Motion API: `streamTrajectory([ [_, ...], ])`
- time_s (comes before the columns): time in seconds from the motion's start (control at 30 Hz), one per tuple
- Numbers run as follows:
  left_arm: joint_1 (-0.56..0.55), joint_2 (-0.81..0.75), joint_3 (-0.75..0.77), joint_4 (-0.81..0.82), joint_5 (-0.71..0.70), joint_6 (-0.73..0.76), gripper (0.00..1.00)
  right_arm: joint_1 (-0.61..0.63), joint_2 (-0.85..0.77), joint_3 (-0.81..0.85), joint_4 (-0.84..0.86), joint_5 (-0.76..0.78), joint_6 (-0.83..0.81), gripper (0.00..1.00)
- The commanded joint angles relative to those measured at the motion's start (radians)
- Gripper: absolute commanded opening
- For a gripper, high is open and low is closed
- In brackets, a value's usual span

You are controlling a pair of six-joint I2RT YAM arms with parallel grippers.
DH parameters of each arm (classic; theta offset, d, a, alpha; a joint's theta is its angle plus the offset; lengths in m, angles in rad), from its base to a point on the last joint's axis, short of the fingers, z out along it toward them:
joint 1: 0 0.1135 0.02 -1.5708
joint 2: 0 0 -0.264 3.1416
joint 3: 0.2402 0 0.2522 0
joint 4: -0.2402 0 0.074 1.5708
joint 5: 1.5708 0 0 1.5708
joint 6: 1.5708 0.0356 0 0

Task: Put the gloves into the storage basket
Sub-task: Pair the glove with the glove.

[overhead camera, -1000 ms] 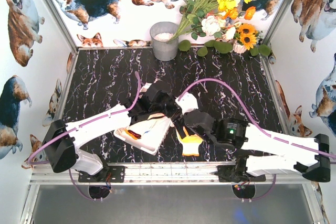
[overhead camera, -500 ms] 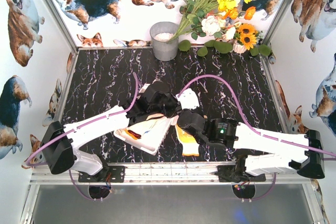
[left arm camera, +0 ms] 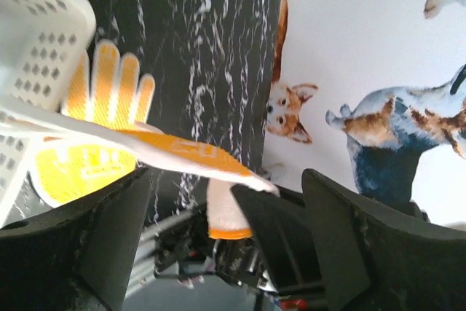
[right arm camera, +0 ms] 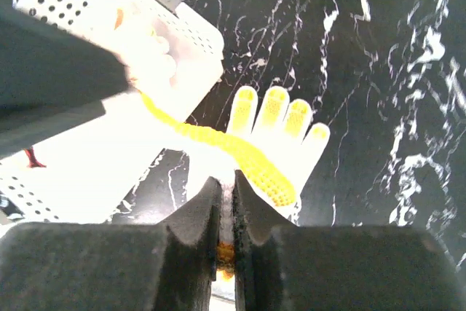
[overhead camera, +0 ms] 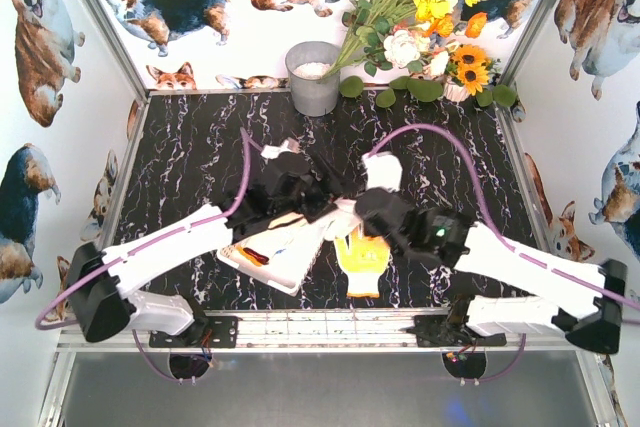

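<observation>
1. The lifted glove [right arm camera: 244, 159], cream with a yellow-orange palm, was off the table. One end hung over the storage basket [overhead camera: 262, 273]; the other end ran to the right gripper [right arm camera: 226, 189].
2. The right gripper's fingers were pressed together on the orange-trimmed cuff end of that glove.
3. The flat glove [overhead camera: 362, 263] lay yellow side up on the table [overhead camera: 200, 147], just beside the basket's right end and close to the near edge. Its fingers pointed toward the far edge.
4. The storage basket sat close to the near edge, just left of the middle, turned at an angle to that edge. It held pale contents with a red mark, too washed out to identify.
5. The left gripper [left arm camera: 227, 205] was above the basket's far right corner. Its fingers were spread wide apart and gripped nothing; the lifted glove crossed the gap between them.
6. A grey bucket [overhead camera: 314, 77] stood at the far edge, and flowers [overhead camera: 420, 17] filled the far right corner.
</observation>
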State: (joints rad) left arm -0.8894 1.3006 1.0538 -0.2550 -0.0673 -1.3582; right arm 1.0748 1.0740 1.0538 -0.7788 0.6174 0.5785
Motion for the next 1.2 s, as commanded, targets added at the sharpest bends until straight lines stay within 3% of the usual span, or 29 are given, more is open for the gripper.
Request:
streamTrajectory([
  [0.0, 0.021, -0.084, -0.006, -0.043, -0.133, 0.172, 0.8, -0.13, -0.105, 0.033, -0.045, -0.181, 0.182, 0.0],
  [0.1, 0.02, -0.117, -0.012, 0.009, -0.15, 0.381, 0.79, -0.22, -0.152, 0.026, -0.044, -0.246, 0.277, 0.0],
  [0.23, -0.013, -0.109, 0.008, 0.075, -0.068, 0.676, 0.73, -0.32, -0.18, 0.035, -0.045, -0.326, 0.434, 0.0],
  [0.4, -0.176, -0.072, 0.057, 0.138, -0.056, 1.003, 0.74, -0.352, -0.179, 0.07, -0.075, -0.341, 0.635, 0.0],
  [0.7, -0.253, 0.046, 0.135, 0.142, -0.046, 1.147, 0.74, -0.355, -0.162, 0.093, -0.088, -0.355, 0.745, 0.0],
  [0.8, -0.253, 0.075, 0.16, 0.127, -0.055, 1.172, 0.62, -0.356, -0.165, 0.083, -0.081, -0.375, 0.758, 0.0],
  [0.93, -0.256, 0.113, 0.194, 0.112, -0.062, 1.19, 0.4, -0.356, -0.182, 0.063, -0.077, -0.382, 0.778, 0.0],
  [1.07, -0.258, 0.134, 0.216, 0.121, -0.038, 1.213, 0.17, -0.357, -0.22, 0.042, -0.097, -0.35, 0.786, 0.0],
  [1.13, -0.258, 0.151, 0.243, 0.103, -0.022, 1.236, 0.0, -0.358, -0.238, 0.03, -0.099, -0.332, 0.771, 0.0],
  [1.17, -0.258, 0.162, 0.262, 0.086, -0.021, 1.251, 0.0, -0.36, -0.247, 0.022, -0.099, -0.325, 0.755, 0.07],
])
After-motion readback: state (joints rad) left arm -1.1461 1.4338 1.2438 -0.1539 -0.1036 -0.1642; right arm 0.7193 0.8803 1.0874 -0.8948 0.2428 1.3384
